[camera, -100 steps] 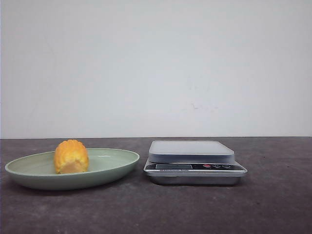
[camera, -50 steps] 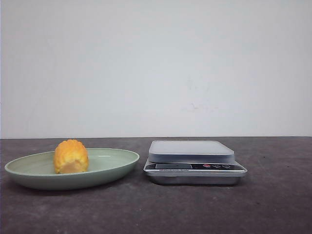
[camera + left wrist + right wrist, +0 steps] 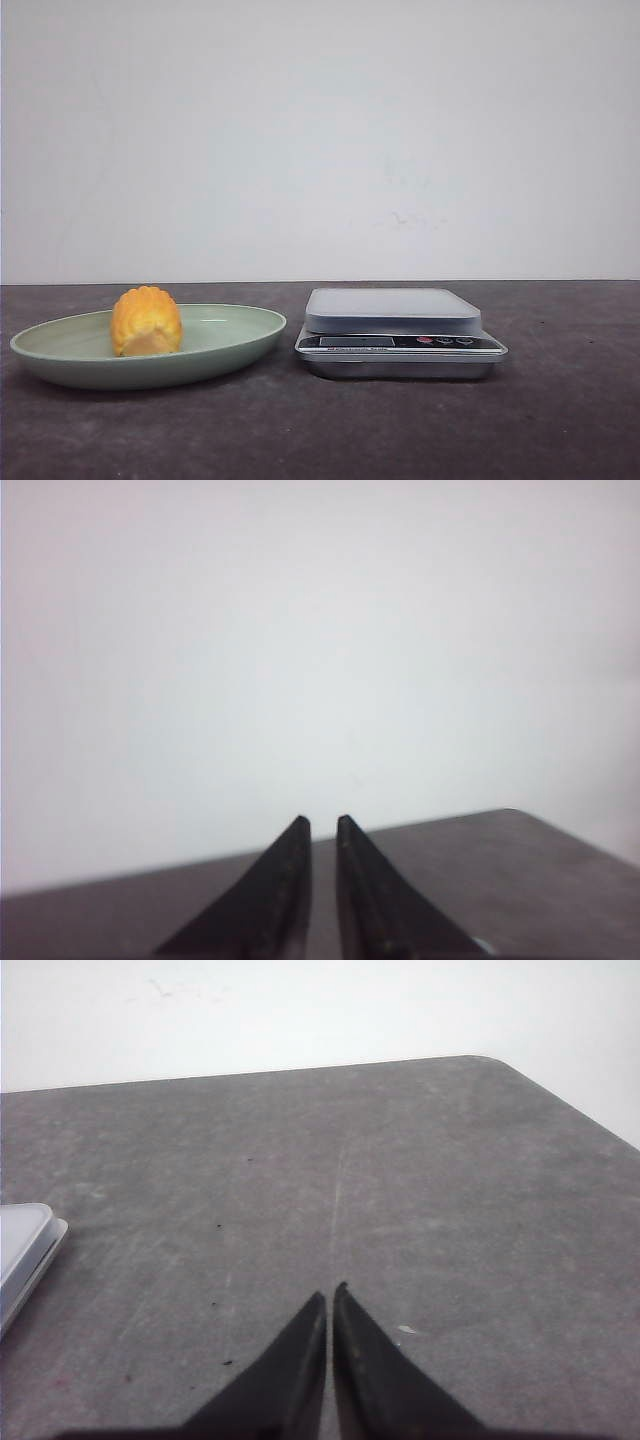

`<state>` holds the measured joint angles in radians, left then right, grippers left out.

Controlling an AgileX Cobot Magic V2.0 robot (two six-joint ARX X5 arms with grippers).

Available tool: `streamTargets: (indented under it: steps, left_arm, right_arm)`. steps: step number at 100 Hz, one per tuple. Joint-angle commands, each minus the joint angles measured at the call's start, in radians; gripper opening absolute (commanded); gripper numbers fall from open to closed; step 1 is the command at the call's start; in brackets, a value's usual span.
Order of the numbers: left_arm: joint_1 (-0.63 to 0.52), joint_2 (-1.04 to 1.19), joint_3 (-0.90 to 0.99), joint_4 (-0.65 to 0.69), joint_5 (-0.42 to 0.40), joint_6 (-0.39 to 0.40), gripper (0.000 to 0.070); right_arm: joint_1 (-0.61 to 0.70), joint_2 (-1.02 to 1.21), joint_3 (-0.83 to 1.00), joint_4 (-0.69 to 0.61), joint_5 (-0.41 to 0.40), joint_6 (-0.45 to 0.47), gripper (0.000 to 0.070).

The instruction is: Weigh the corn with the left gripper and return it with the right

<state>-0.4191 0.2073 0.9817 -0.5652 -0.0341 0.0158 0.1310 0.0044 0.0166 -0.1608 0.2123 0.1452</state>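
The corn [image 3: 146, 320], a stubby yellow-orange cob with its pale cut end facing the camera, lies on the left part of a pale green plate [image 3: 245, 338] in the front view. To the plate's right stands a silver digital scale [image 3: 392, 306] with nothing on its platform. Neither arm shows in the front view. My left gripper [image 3: 321, 822] is shut with only a thin slit between its fingers, pointing over the table's far edge at the white wall. My right gripper [image 3: 330, 1292] is shut and holds nothing, above bare table, with a corner of the scale [image 3: 22, 1245] off to one side.
A dark grey table [image 3: 560, 420] runs back to a white wall [image 3: 320, 140]. In the right wrist view the table's rounded far corner [image 3: 490, 1060] is in sight.
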Motion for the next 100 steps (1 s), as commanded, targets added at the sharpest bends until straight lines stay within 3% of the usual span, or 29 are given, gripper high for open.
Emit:
streamTargets:
  steps: [1,15,27,71,91,100]
  left_arm:
    - [0.048,0.003,-0.138,0.19,0.052,0.053,0.0001]
    - [0.19,-0.003,-0.391,0.426,0.177,0.02,0.0001]
    - [0.294,-0.033,-0.56,0.499,0.3,-0.051,0.0001]
    - [0.397,-0.199,-0.893,0.505,0.261,-0.052,0.0001]
    - [0.435,-0.204,-0.956,0.507,0.237,-0.154,0.0001]
    - [0.435,-0.204,-0.969,0.478,0.234,-0.163,0.0001]
  right_arm:
    - [0.004,-0.001,-0.003,0.003,0.0,0.0,0.0005]
    - [0.004,-0.001,-0.003,0.003,-0.001,0.0,0.0005]
    - [0.004,-0.001,-0.003,0.003,-0.001,0.0,0.0005]
    - [0.004,-0.001,-0.003,0.003,-0.002,0.0,0.0005]
    - [0.004,-0.001,-0.003,0.003,-0.002,0.0,0.0005]
    - [0.004,-0.001,-0.003,0.003,-0.002,0.0,0.0005]
